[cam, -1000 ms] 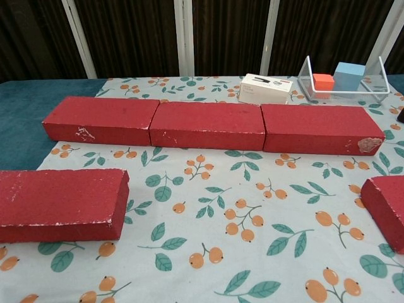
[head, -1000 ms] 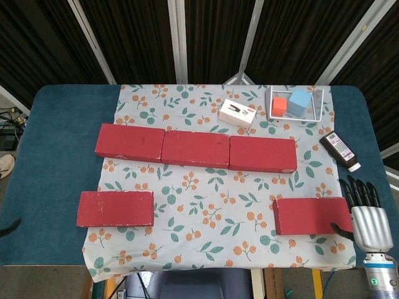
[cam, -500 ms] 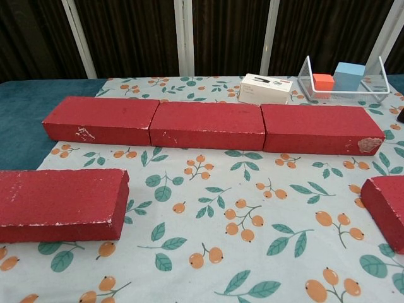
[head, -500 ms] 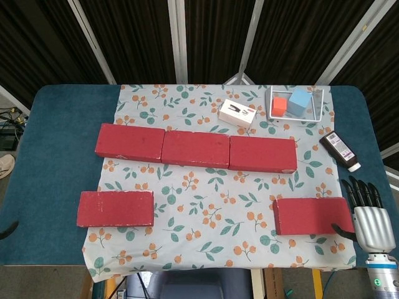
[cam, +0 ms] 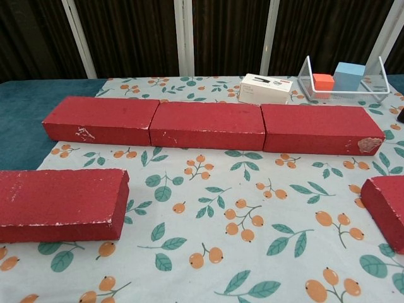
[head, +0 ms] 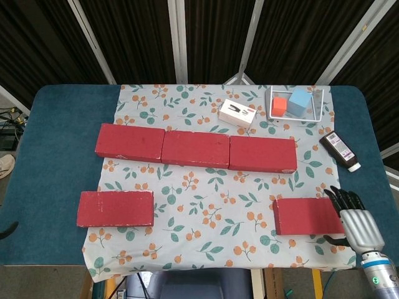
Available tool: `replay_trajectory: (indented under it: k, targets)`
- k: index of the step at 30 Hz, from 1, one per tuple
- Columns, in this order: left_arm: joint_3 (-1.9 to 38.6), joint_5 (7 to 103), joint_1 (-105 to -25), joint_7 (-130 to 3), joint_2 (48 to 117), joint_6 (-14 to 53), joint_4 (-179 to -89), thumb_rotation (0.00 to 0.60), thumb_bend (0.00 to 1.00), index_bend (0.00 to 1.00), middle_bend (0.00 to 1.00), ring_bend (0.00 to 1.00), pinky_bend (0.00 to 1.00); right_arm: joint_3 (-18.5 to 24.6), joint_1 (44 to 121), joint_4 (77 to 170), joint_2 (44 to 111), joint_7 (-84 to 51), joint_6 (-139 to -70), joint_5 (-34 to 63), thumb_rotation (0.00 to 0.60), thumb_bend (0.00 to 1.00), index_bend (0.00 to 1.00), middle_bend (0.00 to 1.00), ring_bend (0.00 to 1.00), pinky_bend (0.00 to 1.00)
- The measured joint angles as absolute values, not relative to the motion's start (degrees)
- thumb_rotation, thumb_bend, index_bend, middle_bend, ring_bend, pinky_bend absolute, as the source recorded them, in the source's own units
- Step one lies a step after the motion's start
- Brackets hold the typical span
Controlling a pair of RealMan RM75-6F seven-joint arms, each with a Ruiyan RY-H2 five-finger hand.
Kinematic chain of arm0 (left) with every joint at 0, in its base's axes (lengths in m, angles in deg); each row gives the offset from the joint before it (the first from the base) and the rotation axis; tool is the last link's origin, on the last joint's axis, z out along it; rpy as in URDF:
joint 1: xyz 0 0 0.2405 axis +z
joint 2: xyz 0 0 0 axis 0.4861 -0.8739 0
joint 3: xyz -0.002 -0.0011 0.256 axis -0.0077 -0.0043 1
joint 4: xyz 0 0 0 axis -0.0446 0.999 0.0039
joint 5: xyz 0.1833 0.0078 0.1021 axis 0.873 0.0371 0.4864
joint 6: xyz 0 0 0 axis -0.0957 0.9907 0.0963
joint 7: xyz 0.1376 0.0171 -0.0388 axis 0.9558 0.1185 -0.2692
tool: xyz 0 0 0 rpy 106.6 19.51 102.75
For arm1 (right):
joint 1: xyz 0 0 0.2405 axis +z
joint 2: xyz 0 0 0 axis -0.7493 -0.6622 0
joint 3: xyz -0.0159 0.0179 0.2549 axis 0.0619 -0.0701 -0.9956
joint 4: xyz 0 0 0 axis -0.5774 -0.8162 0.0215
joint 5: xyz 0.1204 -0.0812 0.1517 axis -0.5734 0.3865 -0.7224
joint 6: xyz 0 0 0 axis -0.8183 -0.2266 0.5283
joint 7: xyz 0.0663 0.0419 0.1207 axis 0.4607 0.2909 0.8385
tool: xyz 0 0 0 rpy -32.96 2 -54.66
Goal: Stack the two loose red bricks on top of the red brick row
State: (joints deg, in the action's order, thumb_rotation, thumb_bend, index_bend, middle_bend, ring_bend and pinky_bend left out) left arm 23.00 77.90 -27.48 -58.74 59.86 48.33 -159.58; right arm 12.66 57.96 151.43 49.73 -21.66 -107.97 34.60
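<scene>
Right hand [head: 356,222], silver-backed w/ black fingers, sits at the near right table edge, fingers spread apart & holding nothing; fingertips overlap the right end of the loose red brick on the right [head: 307,215], thumb at its near corner, actual contact can't be judged from above. That brick is a flat rectangular block w/ rough matte surface, lying directly left of the hand on the leaf-and-berry printed cloth [head: 206,205]. Second loose red brick [head: 115,208], same shape & gritty texture w/ whitish scuffs along its edges, lies far left of the hand, near the cloth's left edge. Row of three red bricks [head: 196,148] runs end to end, touching, beyond & left of the hand; chest view shows a chipped pale patch on its right end. Further back from the hand: small white cardboard box [head: 237,113], wire rack [head: 316,106] w/ an orange cube [head: 279,106] & light blue cube [head: 300,101] inside. Dark bottle w/ white label [head: 340,150] lies on the blue felt-like tabletop [head: 50,156] straight ahead of the hand. Left hand not visible except a black fingertip at the left edge of the head view
</scene>
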Motion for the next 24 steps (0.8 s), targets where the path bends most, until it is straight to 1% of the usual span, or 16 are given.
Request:
replay_trajectory:
  k: [2, 5, 10, 15, 24]
  targets:
    - [23.1, 78.0, -27.7, -59.0, 59.8, 47.8, -159.6, 0.6, 0.0, 0.05, 0.01, 0.0, 0.14, 12.8, 59.8, 153.4, 48.1, -21.9, -104.6, 33.4, 0.6, 0.08, 0.0, 0.0, 0.0, 0.0]
    - [23.1, 77.9, -27.8, -59.5, 59.5, 47.5, -159.6, 0.6, 0.0, 0.05, 0.01, 0.0, 0.14, 12.9, 61.6, 154.7, 47.4, -23.4, -102.3, 31.8, 0.6, 0.08, 0.0, 0.0, 0.0, 0.0]
    - [23.0, 77.7, -27.7, -59.6, 59.5, 47.4, -159.5, 0.6, 0.0, 0.05, 0.01, 0.0, 0.14, 12.8, 62.7, 155.8, 48.2, -27.4, -100.8, 29.2, 0.6, 0.08, 0.0, 0.0, 0.0, 0.0]
    - [23.1, 77.8, -27.7, -59.5, 59.6, 47.4, -159.4, 0.6, 0.0, 0.05, 0.01, 0.0, 0.14, 12.5, 63.9, 156.2, 50.3, -31.8, -99.9, 26.3, 0.6, 0.08, 0.0, 0.0, 0.0, 0.0]
    - [23.1, 78.3, -27.6, -58.7, 59.7, 48.1, -159.6, 0.6, 0.0, 0.05, 0.01, 0.0, 0.14, 12.4, 65.2, 154.1, 54.2, -36.1, -99.3, 22.6, 0.6, 0.08, 0.0, 0.0, 0.0, 0.0]
